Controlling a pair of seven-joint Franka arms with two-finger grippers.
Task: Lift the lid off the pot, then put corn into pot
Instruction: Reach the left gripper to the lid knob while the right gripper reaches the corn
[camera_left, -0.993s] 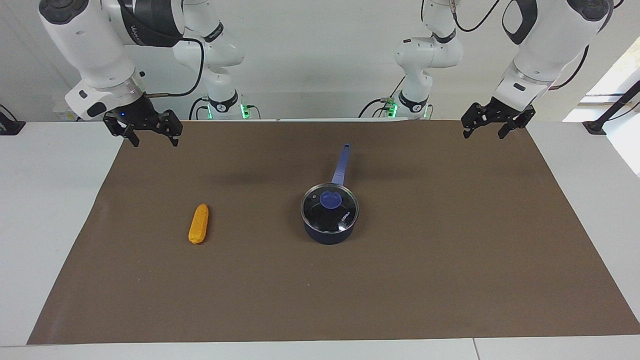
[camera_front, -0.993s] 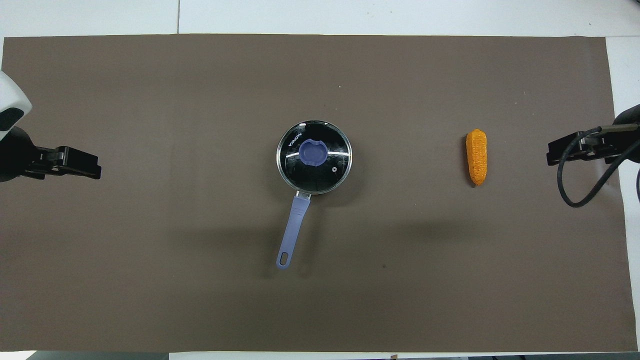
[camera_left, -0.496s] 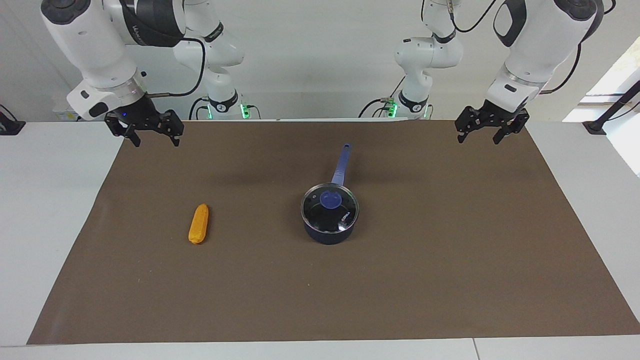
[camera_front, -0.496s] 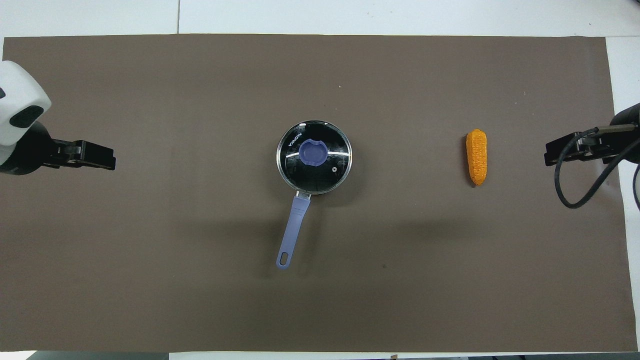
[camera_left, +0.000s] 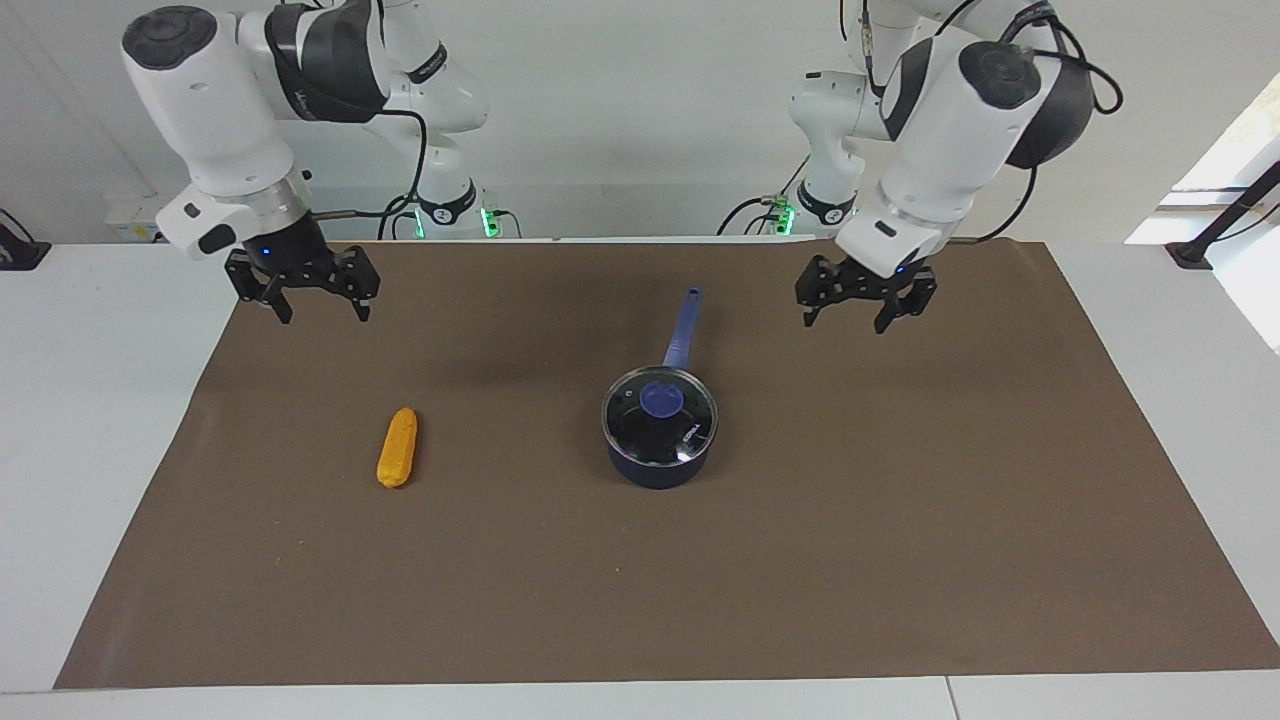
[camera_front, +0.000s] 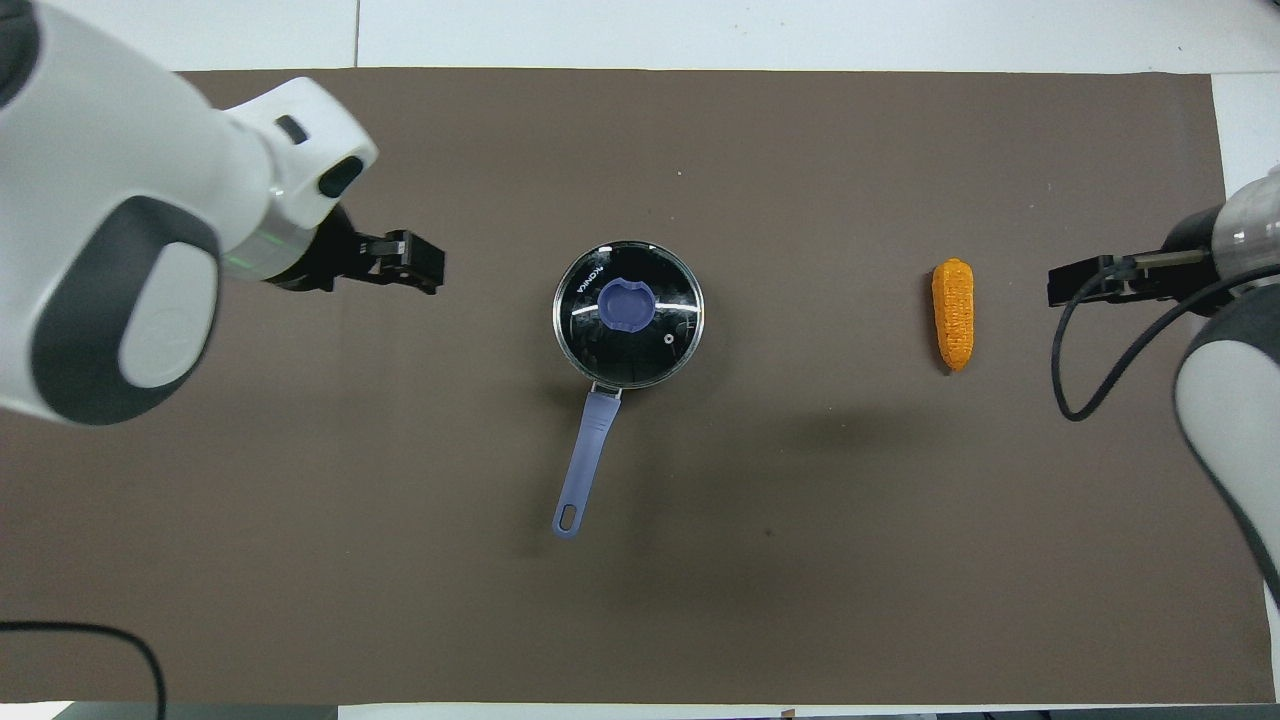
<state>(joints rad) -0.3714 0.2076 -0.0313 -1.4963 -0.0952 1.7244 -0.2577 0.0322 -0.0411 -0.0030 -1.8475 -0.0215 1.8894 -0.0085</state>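
lid (camera_left: 659, 410) on pot (camera_left: 657, 452), mid mat (camera_left: 900, 560) | pot handle points toward robots | corn (camera_left: 397, 447) well apart, toward right arm's end | both grippers up over mat, apart from everything

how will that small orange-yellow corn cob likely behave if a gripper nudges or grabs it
The small orange-yellow corn cob lies flat on the brown mat, and its rounded, elongated body suggests it would roll if pushed sideways. Its bumpy kernel surface probably gives fingers some grip. It looks stiff and light, though that is a guess.
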